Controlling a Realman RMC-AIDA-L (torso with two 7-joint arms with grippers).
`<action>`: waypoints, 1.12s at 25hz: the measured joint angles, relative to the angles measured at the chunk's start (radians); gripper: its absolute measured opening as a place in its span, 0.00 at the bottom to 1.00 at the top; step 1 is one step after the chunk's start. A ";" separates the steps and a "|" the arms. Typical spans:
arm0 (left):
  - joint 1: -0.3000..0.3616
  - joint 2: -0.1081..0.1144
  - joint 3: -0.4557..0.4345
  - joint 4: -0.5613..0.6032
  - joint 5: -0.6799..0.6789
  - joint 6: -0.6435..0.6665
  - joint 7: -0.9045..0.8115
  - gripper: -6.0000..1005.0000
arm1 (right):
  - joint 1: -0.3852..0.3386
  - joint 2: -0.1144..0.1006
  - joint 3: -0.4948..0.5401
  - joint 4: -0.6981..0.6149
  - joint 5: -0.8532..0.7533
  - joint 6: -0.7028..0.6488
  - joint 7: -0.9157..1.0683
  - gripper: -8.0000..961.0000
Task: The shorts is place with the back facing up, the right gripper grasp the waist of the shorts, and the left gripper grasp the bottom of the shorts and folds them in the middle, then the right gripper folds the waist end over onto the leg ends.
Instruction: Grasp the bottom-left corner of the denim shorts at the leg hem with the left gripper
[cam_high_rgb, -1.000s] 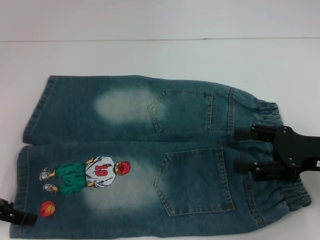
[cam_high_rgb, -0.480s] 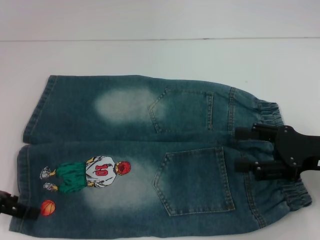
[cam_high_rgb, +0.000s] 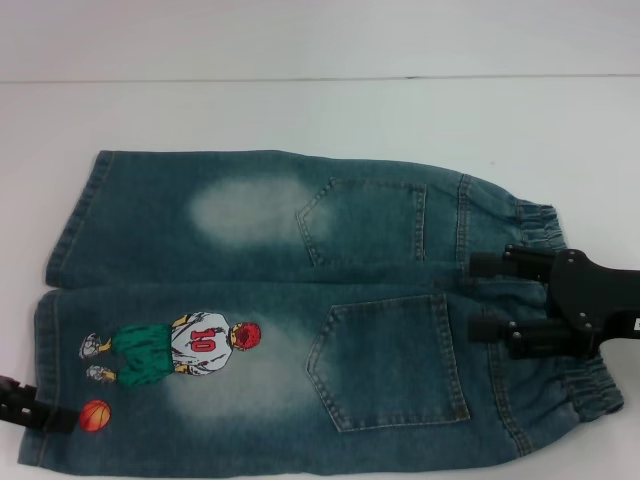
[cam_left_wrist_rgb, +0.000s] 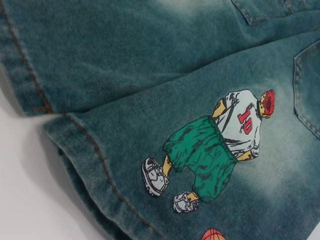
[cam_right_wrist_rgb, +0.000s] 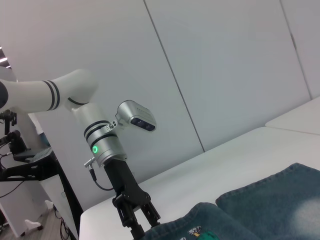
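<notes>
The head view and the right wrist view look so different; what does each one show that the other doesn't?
Only the head view shows the right end effector over the ruffled waist, both back pockets and the whole shorts. Only the right wrist view shows the left arm's silver segment with its green light, and a wall behind. Both show the left end effector at the leg ends, and the white table.

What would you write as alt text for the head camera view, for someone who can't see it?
Faded blue denim shorts lie flat, back pockets up, on a white table, with the ruffled waist on the robot's right. The right gripper sits over the waist with fingers apart, and the left gripper is at the hem beside the orange ball print.
</notes>
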 joint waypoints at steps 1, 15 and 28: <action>0.000 0.000 0.000 0.000 0.001 0.001 0.000 0.84 | 0.000 0.000 0.000 0.000 0.000 0.000 0.000 0.98; 0.010 0.000 0.009 0.001 0.003 0.013 -0.002 0.84 | 0.000 0.000 0.005 0.000 0.002 0.000 0.000 0.98; 0.007 -0.001 0.010 0.001 0.004 0.021 0.000 0.84 | -0.004 0.000 0.008 0.000 0.002 -0.001 0.000 0.98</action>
